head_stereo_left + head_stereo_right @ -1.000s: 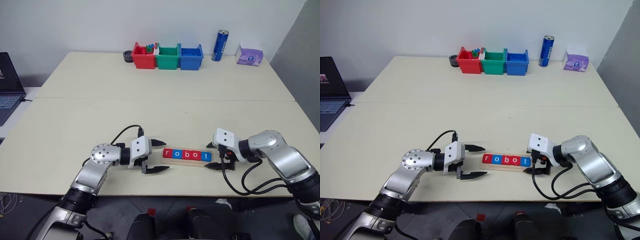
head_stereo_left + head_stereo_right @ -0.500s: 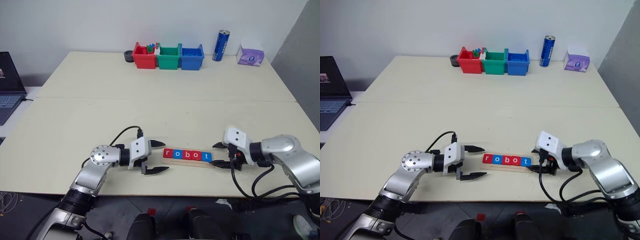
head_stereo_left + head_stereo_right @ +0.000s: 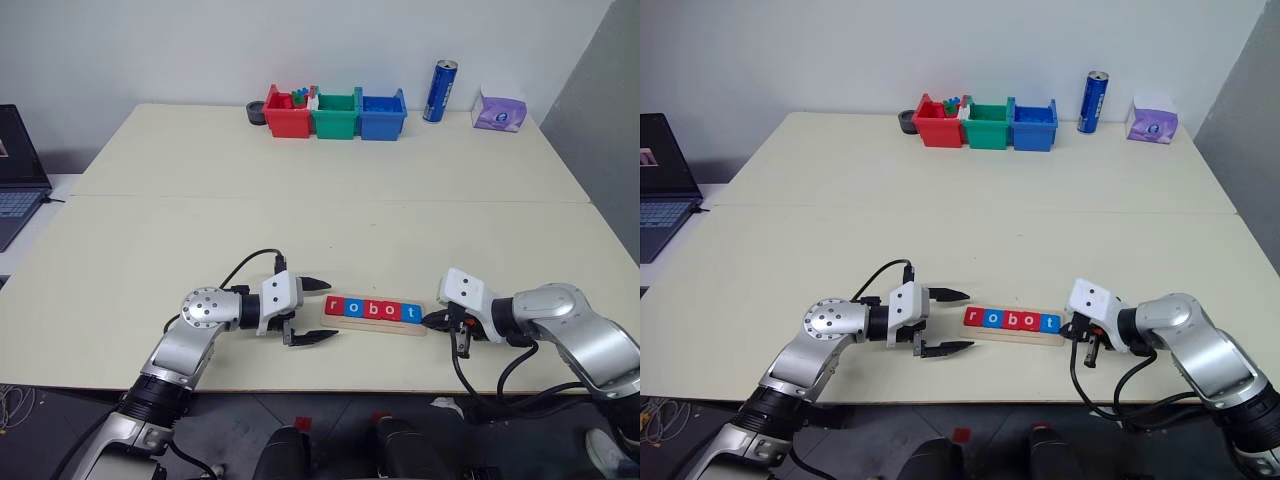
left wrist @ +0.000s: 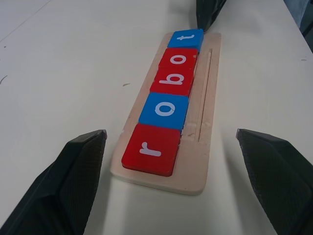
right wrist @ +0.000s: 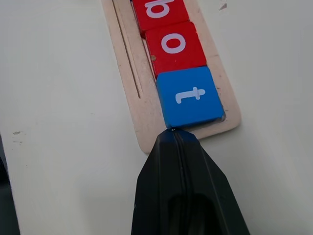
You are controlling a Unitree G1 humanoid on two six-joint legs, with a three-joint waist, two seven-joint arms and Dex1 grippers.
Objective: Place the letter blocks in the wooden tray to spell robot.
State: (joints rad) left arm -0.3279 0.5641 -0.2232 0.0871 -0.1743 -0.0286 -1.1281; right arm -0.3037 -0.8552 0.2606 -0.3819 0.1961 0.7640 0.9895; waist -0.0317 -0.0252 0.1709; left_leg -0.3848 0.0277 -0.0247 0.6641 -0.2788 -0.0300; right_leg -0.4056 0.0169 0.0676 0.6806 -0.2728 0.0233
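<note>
along the far edge of the pale matte table [image 3: 300, 200] stood three glossy plastic bins, red [image 3: 286, 113], green [image 3: 335, 114] and blue [image 3: 382, 113], touching in a row, with a tall blue metal can [image 3: 439, 91] and a purple tissue pack [image 3: 499, 109] toward the far right corner and an open laptop [image 3: 15, 170] off the left edge. near the front edge lay the long pale wooden tray [image 4: 208, 117], grooved lengthwise, holding five flat square letter blocks [image 4: 168, 100] edge to edge, reading r, o, b, o, t. the left gripper [image 3: 315, 310] faced the tray's r end, fingers spread wide, holding nothing. the right gripper [image 5: 178, 142] had its black tapered fingers pressed together, their tip at the blue t block's edge.
</note>
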